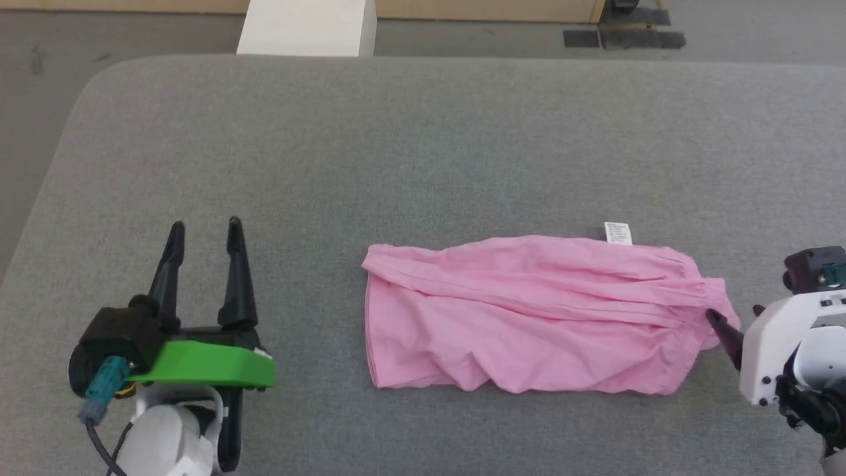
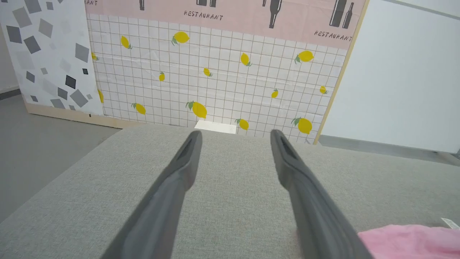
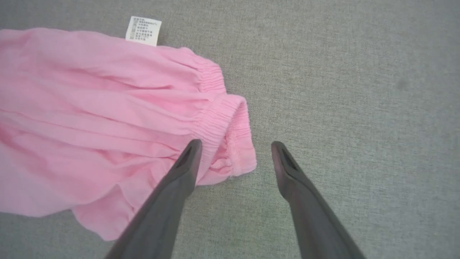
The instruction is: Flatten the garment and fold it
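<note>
The garment (image 1: pixel 529 311) is a light-pink piece lying spread but wrinkled on the grey cloth-covered table (image 1: pixel 423 132), with a white label (image 1: pixel 618 233) at its far edge. My left gripper (image 1: pixel 205 226) rests well to the garment's left, open and empty; in the left wrist view its fingers (image 2: pixel 179 180) point over bare cloth, with the garment (image 2: pixel 409 241) at the lower right corner. My right gripper (image 1: pixel 733 311) is at the garment's gathered right end. In the right wrist view it (image 3: pixel 235 144) is open, straddling the elastic cuff of the garment (image 3: pixel 90 126), below the label (image 3: pixel 143 30).
A white block (image 1: pixel 307 26) stands beyond the table's far edge. A wall panel with a lemon pattern (image 2: pixel 215 72) rises behind it. Dark mats (image 1: pixel 621 36) lie on the floor at the far right. The table's rounded left corner (image 1: pixel 99 86) drops to grey floor.
</note>
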Robot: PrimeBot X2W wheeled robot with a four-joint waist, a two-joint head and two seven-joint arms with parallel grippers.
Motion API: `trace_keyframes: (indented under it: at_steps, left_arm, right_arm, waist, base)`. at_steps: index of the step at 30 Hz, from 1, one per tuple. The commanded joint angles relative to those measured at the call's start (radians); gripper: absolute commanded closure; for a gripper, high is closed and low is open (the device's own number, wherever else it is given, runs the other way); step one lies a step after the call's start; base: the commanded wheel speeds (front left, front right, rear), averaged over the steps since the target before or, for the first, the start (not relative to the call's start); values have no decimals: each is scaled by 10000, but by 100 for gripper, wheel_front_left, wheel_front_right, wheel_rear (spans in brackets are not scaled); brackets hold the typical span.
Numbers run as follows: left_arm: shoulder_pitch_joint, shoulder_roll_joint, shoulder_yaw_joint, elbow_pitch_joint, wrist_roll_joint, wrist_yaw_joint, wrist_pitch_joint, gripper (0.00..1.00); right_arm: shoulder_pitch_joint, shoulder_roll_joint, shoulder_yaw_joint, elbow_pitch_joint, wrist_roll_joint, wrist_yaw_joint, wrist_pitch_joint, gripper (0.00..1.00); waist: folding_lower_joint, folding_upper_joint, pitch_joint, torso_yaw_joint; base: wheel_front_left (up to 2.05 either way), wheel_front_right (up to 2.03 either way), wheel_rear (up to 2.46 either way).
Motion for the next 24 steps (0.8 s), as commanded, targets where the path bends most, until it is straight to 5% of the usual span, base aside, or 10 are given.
trace_keyframes:
  at_steps: [1,18,19,21,24]
  left_arm:
    - [-171,-79,28,-145,253,-108,-75,0]
    - [-206,-1353,1078,-623,1249,-981,-88,0]
    - [-211,-1390,1113,-598,1252,-1024,-88,0]
    - [-222,-1460,1173,-544,1292,-1107,-88,0]
    - [-224,-1548,1261,-468,1324,-1211,-89,0]
  right_arm:
    - [-272,-107,125,174,73,-15,-121,0]
    - [-995,-1045,1793,817,2405,-15,967,0]
    - [-1005,-1082,1843,827,2428,-15,1005,49]
    - [-1034,-1147,1918,872,2446,-15,1053,100]
    - [-1094,-1219,1838,989,2412,-15,1057,100]
  waist:
    - [0,0,278,151]
    - [0,0,1255,751]
    - [0,0,1248,756]
    - [0,0,1220,755]
    - [0,0,1123,733]
  base:
    - [0,0,0]
    - [0,0,0]
    - [0,0,0]
    - [0,0,0]
    - [0,0,0]
